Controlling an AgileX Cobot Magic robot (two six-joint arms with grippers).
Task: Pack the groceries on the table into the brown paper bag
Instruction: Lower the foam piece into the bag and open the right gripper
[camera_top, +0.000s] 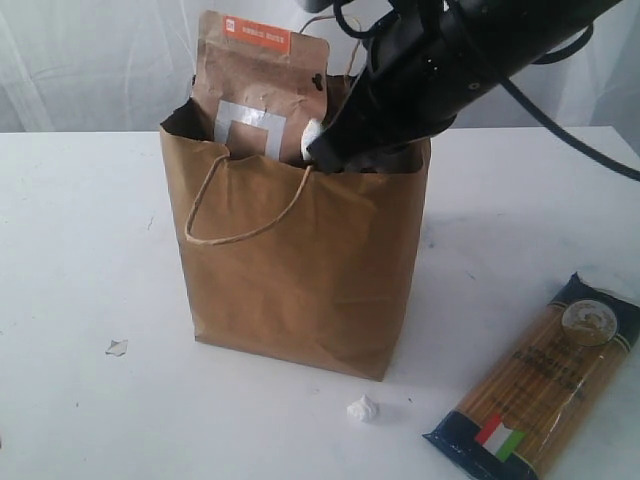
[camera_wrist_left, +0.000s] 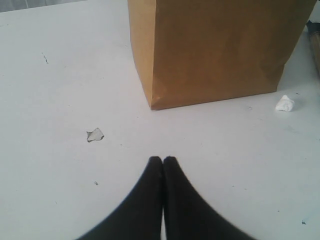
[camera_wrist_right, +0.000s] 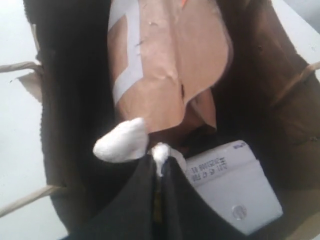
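Observation:
The brown paper bag (camera_top: 300, 270) stands upright mid-table, its wall close in front of the left wrist view (camera_wrist_left: 215, 50). The brown-orange pouch (camera_top: 260, 90) sticks out of its top and leans inside (camera_wrist_right: 165, 65). A white carton (camera_wrist_right: 235, 185) lies deeper in the bag. My right gripper (camera_top: 318, 150) reaches into the bag's mouth. Its fingertips (camera_wrist_right: 160, 159) are shut on a bit of soft white material, and a white lump (camera_wrist_right: 122, 140) hangs beside them. The long spaghetti packet (camera_top: 545, 385) lies on the table at the right. My left gripper (camera_wrist_left: 163, 160) is shut and empty over bare tabletop.
A crumpled white wad (camera_top: 363, 407) lies on the table just in front of the bag, also seen in the left wrist view (camera_wrist_left: 284, 103). A small paper scrap (camera_top: 117, 347) lies to the bag's left (camera_wrist_left: 94, 134). The bag's loop handle (camera_top: 240, 215) hangs down its front.

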